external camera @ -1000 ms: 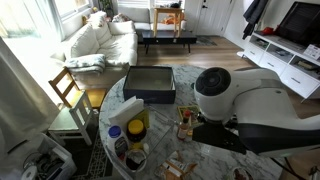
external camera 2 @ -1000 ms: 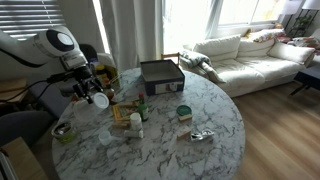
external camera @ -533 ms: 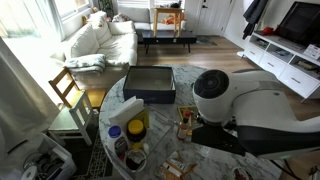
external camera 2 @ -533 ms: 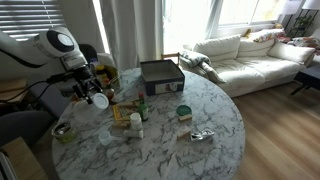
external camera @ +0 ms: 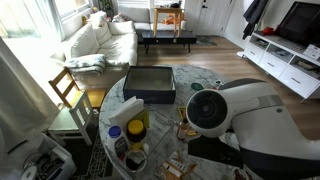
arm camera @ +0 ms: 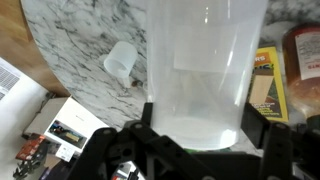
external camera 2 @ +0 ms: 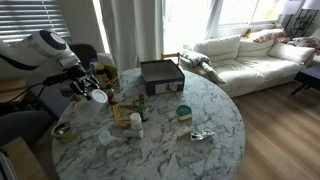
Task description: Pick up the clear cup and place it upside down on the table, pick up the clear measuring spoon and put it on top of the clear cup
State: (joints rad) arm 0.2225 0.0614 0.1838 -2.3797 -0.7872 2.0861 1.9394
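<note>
In an exterior view, your arm point(external camera: 240, 120) fills the near side of the picture and hides the gripper and the clear cup. Beyond it lies the table point(external camera: 190, 72), with a black box point(external camera: 150, 84) toward its far edge and a yellow-topped jar point(external camera: 137, 125) near the edge at the picture's left.

In an exterior view from across the room, your gripper point(external camera 2: 93, 93) hangs at the edge of the table point(external camera 2: 215, 105) on the arm's side. The clear cup point(external camera 2: 100, 97) sits in it, one round end turned toward the camera. The black box point(external camera 2: 160, 75) is near the far edge and a small green bottle point(external camera 2: 143, 110) stands nearer the middle. Both are well apart from the cup.

In the wrist view, your jaws are spread wide and clamped on the clear cup point(arm camera: 205, 60). One dark finger point(arm camera: 150, 118) presses each side of its narrower end, with the gripper point(arm camera: 198, 115) centred on it. The cup fills the middle of the view, in front of the marbled table point(arm camera: 70, 40). You cannot tell whether it touches the top. The clear measuring spoon point(arm camera: 120, 63) lies on the table just beside the cup, near the table's edge. A yellow box point(arm camera: 266, 85) and a reddish jar point(arm camera: 302, 50) show on the cup's other side.
</note>
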